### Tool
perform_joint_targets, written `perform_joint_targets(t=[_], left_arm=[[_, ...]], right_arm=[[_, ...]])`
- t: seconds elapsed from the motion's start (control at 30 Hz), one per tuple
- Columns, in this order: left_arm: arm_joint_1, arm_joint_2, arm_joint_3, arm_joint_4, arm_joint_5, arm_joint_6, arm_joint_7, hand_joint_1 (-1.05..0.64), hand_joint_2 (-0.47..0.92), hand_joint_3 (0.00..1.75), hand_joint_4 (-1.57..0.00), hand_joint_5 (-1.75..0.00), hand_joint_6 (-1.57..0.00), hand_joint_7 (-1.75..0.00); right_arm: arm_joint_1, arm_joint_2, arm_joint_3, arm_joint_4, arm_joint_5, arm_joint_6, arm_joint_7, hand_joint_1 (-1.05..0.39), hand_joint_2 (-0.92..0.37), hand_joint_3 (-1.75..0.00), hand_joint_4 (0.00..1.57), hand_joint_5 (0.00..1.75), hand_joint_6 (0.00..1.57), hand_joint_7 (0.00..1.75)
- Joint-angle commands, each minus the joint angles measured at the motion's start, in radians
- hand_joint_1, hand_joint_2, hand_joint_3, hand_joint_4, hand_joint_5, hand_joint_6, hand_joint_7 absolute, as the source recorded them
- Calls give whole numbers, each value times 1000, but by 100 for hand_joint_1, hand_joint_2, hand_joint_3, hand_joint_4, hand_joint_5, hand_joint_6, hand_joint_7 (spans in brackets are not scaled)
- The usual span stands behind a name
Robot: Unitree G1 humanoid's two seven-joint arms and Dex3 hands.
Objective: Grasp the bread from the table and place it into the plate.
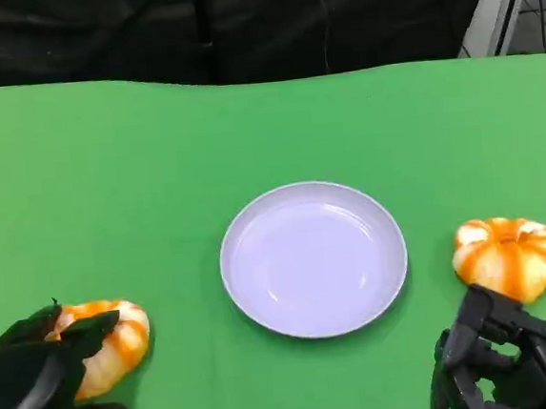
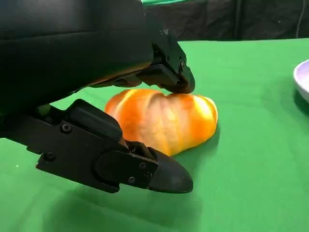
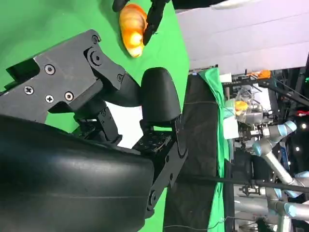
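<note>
1. Because the task is to put bread in the plate [image 1: 313, 258], the left hand [image 1: 42, 383] sits around the near bread [image 1: 113, 341], with one finger on top and another low beside it
2. It does not hold the bread yet
3. The plate sits in the middle of the green table [image 1: 154, 157], with nothing in it
4. The other bread [image 1: 507, 256] lies right of the plate, just past the right hand [image 1: 507, 361], whose fingers are closed and hold nothing
</note>
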Motion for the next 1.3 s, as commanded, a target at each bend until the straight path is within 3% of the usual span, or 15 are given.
perform_joint_targets(t=[0.03, 0.9, 1.3], left_arm=[[-37, 25, -20, 61, -22, 15, 24, -79, 92, 16, -25, -1, -46, -1], [-52, 51, -74, 63, -82, 38, 26, -76, 92, 17, -30, -3, -47, -1], [-59, 62, -98, 71, -88, 59, 17, -53, 92, 13, -45, -6, -54, -2]], right_arm=[[1, -8, -8, -7, 13, 4, 3, -12, -57, -122, 84, 175, 67, 170], [4, -8, -12, -7, 11, 6, 2, -13, -58, -121, 84, 175, 67, 169], [4, -9, -14, -6, 12, -3, 6, -12, -58, -121, 84, 175, 67, 170]])
